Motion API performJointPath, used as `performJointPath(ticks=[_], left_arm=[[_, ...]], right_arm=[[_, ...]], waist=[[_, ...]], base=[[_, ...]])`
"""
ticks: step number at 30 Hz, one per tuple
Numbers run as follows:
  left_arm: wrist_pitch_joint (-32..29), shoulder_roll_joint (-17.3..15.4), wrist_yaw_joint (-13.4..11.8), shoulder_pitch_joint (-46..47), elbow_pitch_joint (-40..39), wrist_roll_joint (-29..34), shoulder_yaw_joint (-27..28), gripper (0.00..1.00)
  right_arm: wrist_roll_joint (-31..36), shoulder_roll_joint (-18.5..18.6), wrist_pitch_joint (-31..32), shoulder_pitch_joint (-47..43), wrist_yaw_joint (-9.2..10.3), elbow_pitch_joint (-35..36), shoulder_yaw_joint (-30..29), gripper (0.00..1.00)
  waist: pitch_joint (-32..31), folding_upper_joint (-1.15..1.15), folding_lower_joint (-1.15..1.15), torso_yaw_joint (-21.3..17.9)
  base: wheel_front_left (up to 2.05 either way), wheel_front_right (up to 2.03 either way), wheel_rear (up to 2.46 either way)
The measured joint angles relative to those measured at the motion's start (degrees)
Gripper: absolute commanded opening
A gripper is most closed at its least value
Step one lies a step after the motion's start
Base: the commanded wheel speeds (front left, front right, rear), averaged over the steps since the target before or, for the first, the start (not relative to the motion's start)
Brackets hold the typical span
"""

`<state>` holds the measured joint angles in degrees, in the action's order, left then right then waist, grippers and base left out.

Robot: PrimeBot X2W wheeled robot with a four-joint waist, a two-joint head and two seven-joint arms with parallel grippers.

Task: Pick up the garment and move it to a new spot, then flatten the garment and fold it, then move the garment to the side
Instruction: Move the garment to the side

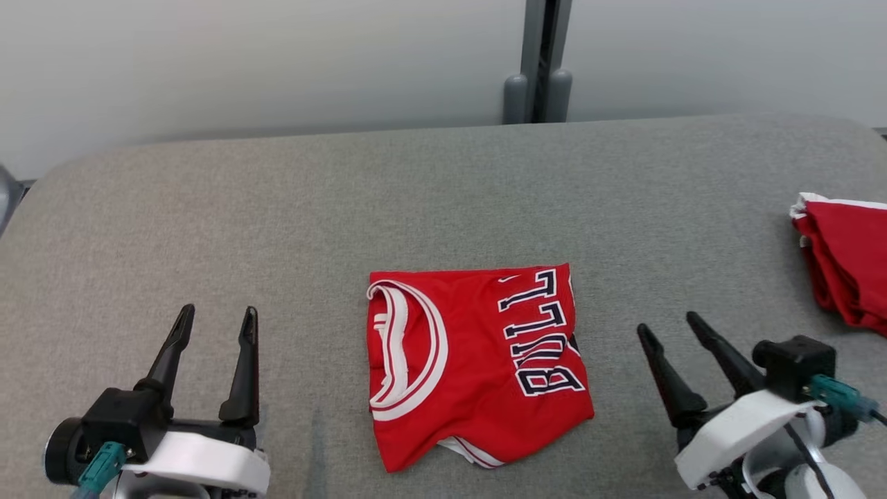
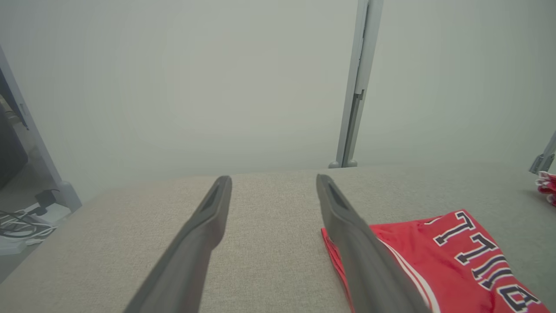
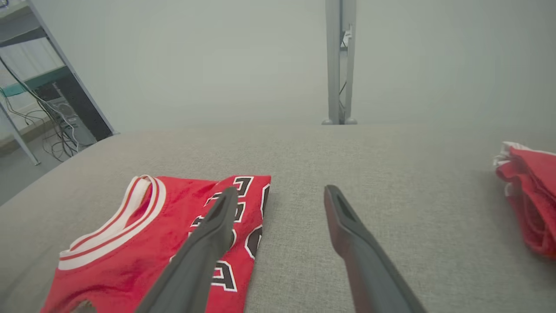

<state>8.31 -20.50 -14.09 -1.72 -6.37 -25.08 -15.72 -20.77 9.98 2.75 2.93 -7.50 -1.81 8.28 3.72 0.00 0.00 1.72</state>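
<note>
The garment [image 1: 478, 364] is a red jersey with white trim and dark lettering, folded into a rough square on the grey padded table [image 1: 443, 194], near its front middle. It also lies at the lower right of the left wrist view [image 2: 451, 265] and the lower left of the right wrist view [image 3: 147, 243]. My left gripper [image 1: 216, 317] stands open to the garment's left, nothing between its fingers [image 2: 204, 234]. To the garment's right my right gripper [image 1: 669, 324] is open and empty too, its fingers [image 3: 347, 226] above bare table beside the cloth's edge.
A second pile of red cloth [image 1: 849, 267] with white trim lies at the table's right edge, also seen as red cloth [image 3: 530, 195] at the right. A grey post [image 1: 539, 62] stands behind the table against a pale wall. Cables [image 2: 21, 221] lie on the floor left.
</note>
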Motion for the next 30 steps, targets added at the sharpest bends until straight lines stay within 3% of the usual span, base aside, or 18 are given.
performJointPath(ticks=[6, 16, 17, 19, 24, 30], left_arm=[[1.43, 1.81, 1.51, 4.17, 1.75, 0.12, -1.71, 1.00], [3.91, 3.77, 3.46, 8.88, 6.09, 0.04, -2.79, 1.00], [4.09, 3.85, 3.47, 9.19, 6.35, 0.02, -2.82, 1.00], [4.33, 3.99, 3.53, 9.64, 6.73, 0.02, -2.81, 1.00], [4.83, 4.00, 3.70, 10.54, 7.33, 0.02, -2.65, 1.00], [5.33, 4.02, 3.94, 11.36, 7.39, 0.23, -2.63, 1.00]], right_arm=[[-3.30, 0.67, 1.27, 6.02, 0.00, -8.66, 7.61, 1.00], [-11.34, 1.52, 0.25, 17.41, 0.00, -25.62, 15.01, 1.00], [-12.57, 1.59, 0.55, 18.39, 0.00, -26.61, 15.69, 0.93], [-14.58, 2.18, 0.86, 20.36, 0.00, -27.64, 17.37, 0.00], [-19.80, 4.08, 1.63, 23.47, -0.01, -28.38, 21.13, 0.00], [-20.52, 8.95, -1.38, 25.28, -0.01, -24.54, 25.43, 0.00]], waist=[[4.27, 0.00, 0.00, 2.87], [10.39, 0.00, 0.00, 7.45], [10.68, 0.00, 0.00, 7.64], [11.20, 0.00, 0.00, 7.84], [12.03, 0.00, 0.00, 7.50], [12.27, 0.00, 0.00, 6.02]], base=[[0.00, 0.00, 0.00], [0.00, 0.00, 0.00], [0.00, 0.00, 0.00], [0.00, 0.00, 0.00], [0.00, 0.00, 0.00], [0.00, 0.00, 0.00]])
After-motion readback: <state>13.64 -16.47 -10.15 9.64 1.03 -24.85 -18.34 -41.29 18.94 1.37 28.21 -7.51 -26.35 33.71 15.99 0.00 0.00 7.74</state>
